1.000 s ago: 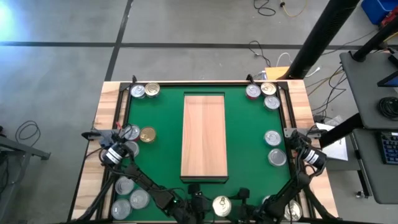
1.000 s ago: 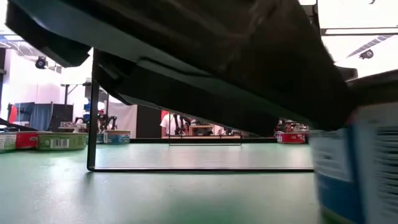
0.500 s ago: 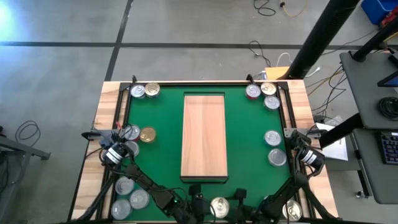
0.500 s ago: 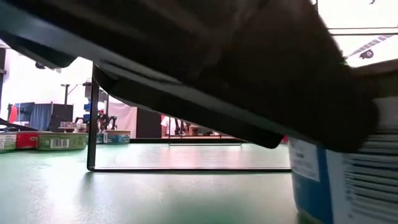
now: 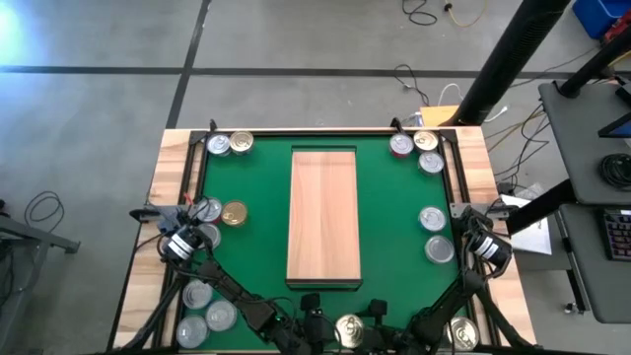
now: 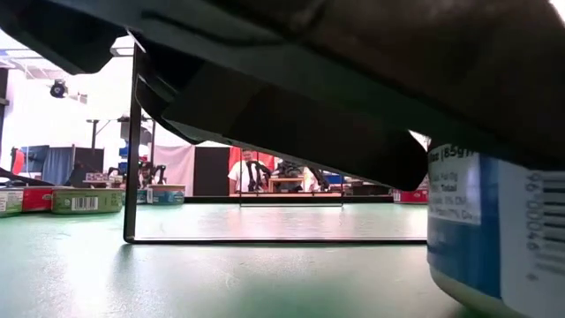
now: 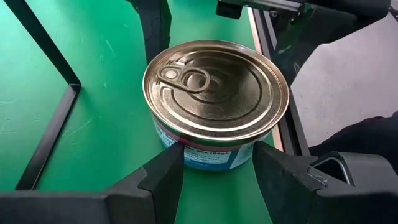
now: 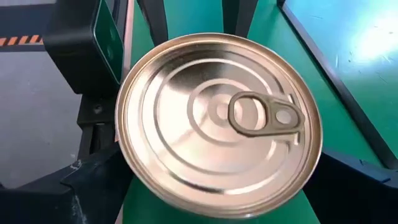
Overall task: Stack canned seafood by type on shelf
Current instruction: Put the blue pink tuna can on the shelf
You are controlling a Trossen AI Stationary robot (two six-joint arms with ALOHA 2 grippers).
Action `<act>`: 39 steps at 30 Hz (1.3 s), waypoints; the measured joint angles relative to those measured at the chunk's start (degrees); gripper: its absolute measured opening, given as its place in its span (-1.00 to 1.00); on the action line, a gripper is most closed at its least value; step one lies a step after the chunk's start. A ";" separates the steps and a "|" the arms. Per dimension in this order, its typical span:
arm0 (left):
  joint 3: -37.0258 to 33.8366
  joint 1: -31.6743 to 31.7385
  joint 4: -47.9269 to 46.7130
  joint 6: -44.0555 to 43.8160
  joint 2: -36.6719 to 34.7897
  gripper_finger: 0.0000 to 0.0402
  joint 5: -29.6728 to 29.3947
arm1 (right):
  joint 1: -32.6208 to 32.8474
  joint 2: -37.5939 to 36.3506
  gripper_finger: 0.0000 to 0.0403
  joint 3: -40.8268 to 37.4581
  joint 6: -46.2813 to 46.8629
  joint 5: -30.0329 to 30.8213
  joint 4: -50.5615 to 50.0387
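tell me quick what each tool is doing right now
left tool: open, gold-topped tin just ahead of its tips, not gripped
right tool: open; a silver-topped tin fills its view

Overhead cam looked straight down on my whole green table (image 5: 389, 232). The low one sat at mat level, facing the room, mostly blocked by my arm. Both wrist cams stared down, super close, at cans; the gold-topped can (image 7: 216, 99) also showed from overhead.
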 joint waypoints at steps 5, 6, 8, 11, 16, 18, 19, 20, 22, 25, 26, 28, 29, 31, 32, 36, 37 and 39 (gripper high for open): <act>0.00 0.04 0.39 0.01 -0.01 -0.13 -0.03 | -0.65 0.00 0.98 0.00 -1.13 0.04 0.28; 0.00 0.04 0.42 0.01 -0.02 -0.13 -0.03 | -0.70 0.00 0.98 0.00 -1.59 0.07 0.32; 0.00 0.04 0.39 0.01 0.00 -0.13 -0.03 | -0.80 0.00 0.98 0.00 -2.49 0.10 0.43; 0.00 0.04 0.58 -0.01 -0.02 -0.13 0.01 | -0.80 0.02 0.98 -0.02 -3.54 0.31 1.36; 0.00 0.02 0.61 0.76 -0.02 -0.13 0.01 | -0.87 0.04 0.92 -0.02 -3.05 0.46 1.58; 0.00 0.02 0.68 1.31 -0.04 -0.13 0.01 | -0.87 0.04 0.89 -0.02 -2.27 0.49 1.61; 0.00 0.02 0.85 1.52 -0.04 -0.13 0.00 | -0.87 0.04 0.87 -0.02 -1.96 0.50 1.62; 0.00 0.02 0.98 1.57 -0.04 -0.13 0.00 | -0.87 0.04 0.85 -0.02 -1.67 0.48 1.64; 0.00 0.04 1.02 1.70 -0.04 -0.13 0.03 | -0.87 0.04 0.83 -0.02 -0.96 0.48 1.66; 0.02 0.04 0.15 1.82 -0.08 -0.12 0.06 | -0.74 0.04 0.82 -0.02 -0.78 0.22 1.66; 0.02 0.04 -0.37 1.88 -0.22 -0.12 0.04 | -0.63 0.04 0.82 -0.02 -0.76 -0.01 1.66; 0.02 -0.07 -1.20 1.87 -0.76 -0.12 0.05 | -0.38 -0.02 0.81 0.02 -0.41 -0.10 1.47; 0.02 -0.20 -1.62 1.70 -1.27 -0.12 0.13 | -0.28 -0.22 0.81 0.21 -0.25 -0.42 1.22; 0.04 -0.71 -3.52 1.64 -2.83 -0.12 0.98 | -0.14 -0.97 0.81 0.70 -0.08 -2.01 1.26; 0.06 -1.01 -4.49 1.72 -3.92 -0.12 1.59 | 0.00 -1.48 0.81 1.08 -0.06 -3.04 1.43; 0.28 -2.76 -9.70 2.41 -8.59 -0.12 1.51 | 0.36 -3.48 0.81 3.32 -0.29 -8.14 -2.73; 0.31 -3.25 -11.11 2.98 -9.74 -0.12 1.51 | 0.42 -3.88 0.80 4.20 -0.64 -9.21 -4.75; 0.31 -4.20 -14.01 4.03 -11.90 -0.12 1.52 | 0.51 -4.65 0.80 6.28 -1.22 -10.91 -8.50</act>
